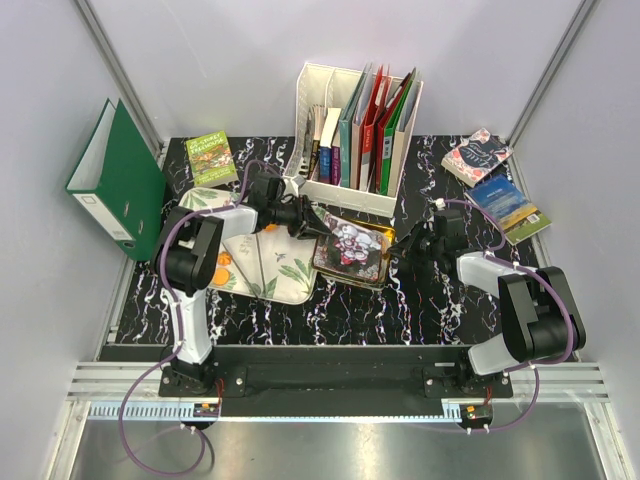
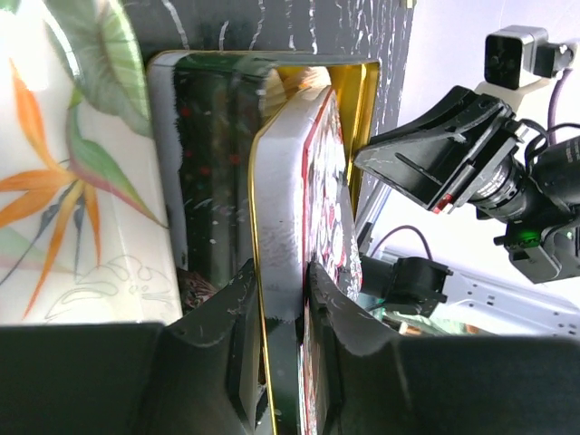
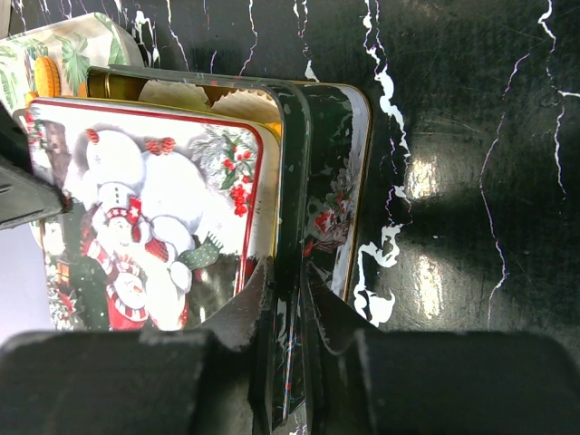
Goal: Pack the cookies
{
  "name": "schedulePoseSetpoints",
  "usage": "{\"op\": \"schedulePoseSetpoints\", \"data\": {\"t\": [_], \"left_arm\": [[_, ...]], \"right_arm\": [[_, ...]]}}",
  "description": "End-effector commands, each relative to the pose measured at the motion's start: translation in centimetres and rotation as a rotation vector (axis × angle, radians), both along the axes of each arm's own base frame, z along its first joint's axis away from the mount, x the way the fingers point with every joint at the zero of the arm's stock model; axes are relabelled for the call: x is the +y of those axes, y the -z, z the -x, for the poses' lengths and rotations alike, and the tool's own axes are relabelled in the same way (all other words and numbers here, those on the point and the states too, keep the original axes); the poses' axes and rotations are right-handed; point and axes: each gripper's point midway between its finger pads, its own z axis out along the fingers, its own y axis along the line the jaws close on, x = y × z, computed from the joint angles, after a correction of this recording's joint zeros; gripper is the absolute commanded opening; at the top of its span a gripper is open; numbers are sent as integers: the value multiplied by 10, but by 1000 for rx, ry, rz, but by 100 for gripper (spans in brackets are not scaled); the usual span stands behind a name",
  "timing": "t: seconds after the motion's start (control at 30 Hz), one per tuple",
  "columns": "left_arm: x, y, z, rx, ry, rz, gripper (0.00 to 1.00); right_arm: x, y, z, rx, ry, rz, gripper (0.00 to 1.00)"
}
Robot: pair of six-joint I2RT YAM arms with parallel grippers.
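Left wrist view shows the left pincer [image 2: 283,308] clamped on the edge of the snowman lid [image 2: 294,181], which partly covers the open tin [image 2: 210,145]. The right pincer [image 3: 285,304] grips the tin's side wall. Orange cookies [image 1: 220,276] lie on the floral tray [image 1: 275,270], just beside the tin on the tabletop [image 1: 430,300].

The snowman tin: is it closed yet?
Not fully: the lid only partly covers the tin, paper cups showing past its edge.
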Motion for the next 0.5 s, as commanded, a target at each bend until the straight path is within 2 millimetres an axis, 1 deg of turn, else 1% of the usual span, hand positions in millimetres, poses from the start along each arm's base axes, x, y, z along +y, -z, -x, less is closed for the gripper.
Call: {"op": "schedulePoseSetpoints", "data": {"t": [0.0, 0.07, 0.1, 0.27, 0.47], "left_arm": [[-2, -24, -8, -199, 21, -24, 3], [-3, -27, -7, -216, 23, -14, 1], [-4, -34, -6, -233, 27, -1, 0], [-9, -48, -3, -297, 33, 29, 0], [-13, -55, -7, -333, 13, 70, 0]], "right_arm": [[-8, 23, 10, 72, 9, 55, 0], [-8, 22, 10, 68, 9, 57, 0], [-8, 22, 10, 69, 12, 56, 0], [-8, 22, 10, 70, 10, 54, 0], [-8, 22, 10, 71, 9, 55, 0]]}}
